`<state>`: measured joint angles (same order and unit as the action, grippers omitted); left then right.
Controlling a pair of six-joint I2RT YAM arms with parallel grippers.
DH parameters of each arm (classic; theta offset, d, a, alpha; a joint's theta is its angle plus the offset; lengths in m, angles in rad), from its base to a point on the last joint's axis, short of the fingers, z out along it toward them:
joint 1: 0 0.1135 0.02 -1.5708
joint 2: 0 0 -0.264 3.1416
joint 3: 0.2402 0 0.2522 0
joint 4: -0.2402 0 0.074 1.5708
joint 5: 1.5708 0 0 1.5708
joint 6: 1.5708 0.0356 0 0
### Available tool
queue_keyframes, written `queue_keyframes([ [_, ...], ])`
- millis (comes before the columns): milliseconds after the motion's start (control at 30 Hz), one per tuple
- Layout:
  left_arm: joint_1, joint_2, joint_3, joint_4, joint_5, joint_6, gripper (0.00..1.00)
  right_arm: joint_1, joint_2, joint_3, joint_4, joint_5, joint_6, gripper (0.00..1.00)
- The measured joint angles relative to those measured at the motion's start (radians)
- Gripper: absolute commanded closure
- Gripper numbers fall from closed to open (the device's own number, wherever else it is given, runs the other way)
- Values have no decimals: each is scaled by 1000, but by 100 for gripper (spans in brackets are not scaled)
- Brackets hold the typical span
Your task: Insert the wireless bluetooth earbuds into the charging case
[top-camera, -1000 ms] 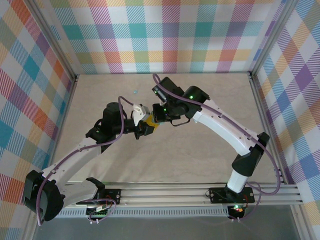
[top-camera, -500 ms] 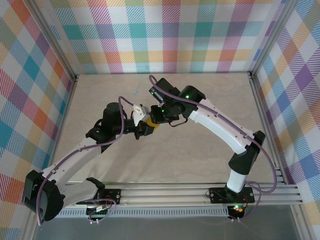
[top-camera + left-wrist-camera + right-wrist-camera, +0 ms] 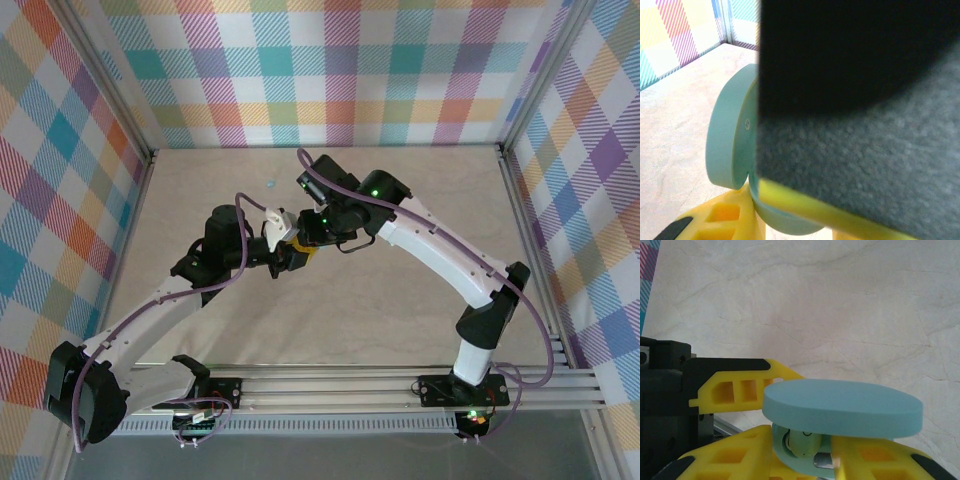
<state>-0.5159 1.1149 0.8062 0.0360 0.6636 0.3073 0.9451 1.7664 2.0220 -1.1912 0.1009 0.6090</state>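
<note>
Teal case (image 3: 842,407) open; earbud (image 3: 802,443) half hidden inside; btm cropped.

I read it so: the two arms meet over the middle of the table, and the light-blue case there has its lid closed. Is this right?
Not quite. The lid of the case is open, not closed: the right wrist view shows it lifted off the lower half, with a gap between them. The rest is right.

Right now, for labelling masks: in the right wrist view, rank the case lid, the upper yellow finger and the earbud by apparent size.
1. case lid
2. upper yellow finger, its tip behind the lid
3. earbud, partly hidden under the lid
</note>
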Motion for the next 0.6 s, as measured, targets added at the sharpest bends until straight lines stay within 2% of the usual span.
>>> queue_keyframes([
  [300,0,-8,0,24,0,0,80,0,-28,0,6,-15,3,64],
  [600,0,-13,0,32,0,-1,80,0,-146,5,20,-38,-14,65],
])
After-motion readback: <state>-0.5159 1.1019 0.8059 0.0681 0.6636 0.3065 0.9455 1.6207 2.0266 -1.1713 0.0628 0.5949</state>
